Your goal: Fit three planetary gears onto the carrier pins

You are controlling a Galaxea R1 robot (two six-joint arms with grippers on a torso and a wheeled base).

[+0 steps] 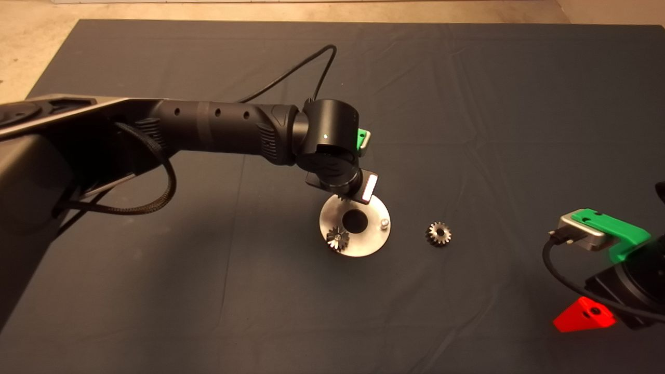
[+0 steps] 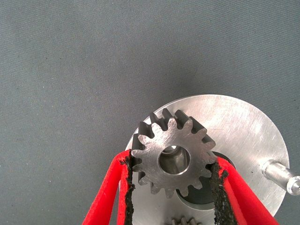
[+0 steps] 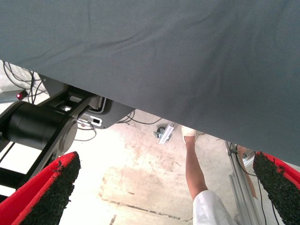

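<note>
My left gripper is shut on a planetary gear, gripped at its toothed rim by both pads, just above the far part of the shiny round carrier disc. Something silvery shows through the gear's bore. In the head view the left wrist hides this gear and the pin under it. A second gear sits on a pin at the disc's near left. One bare carrier pin stands at its right; it also shows in the left wrist view. A third gear lies loose on the mat, right of the disc.
My right gripper is parked at the mat's lower right edge, fingers wide apart and empty. Its wrist view looks past the mat at the floor, where a person's leg and a metal frame show.
</note>
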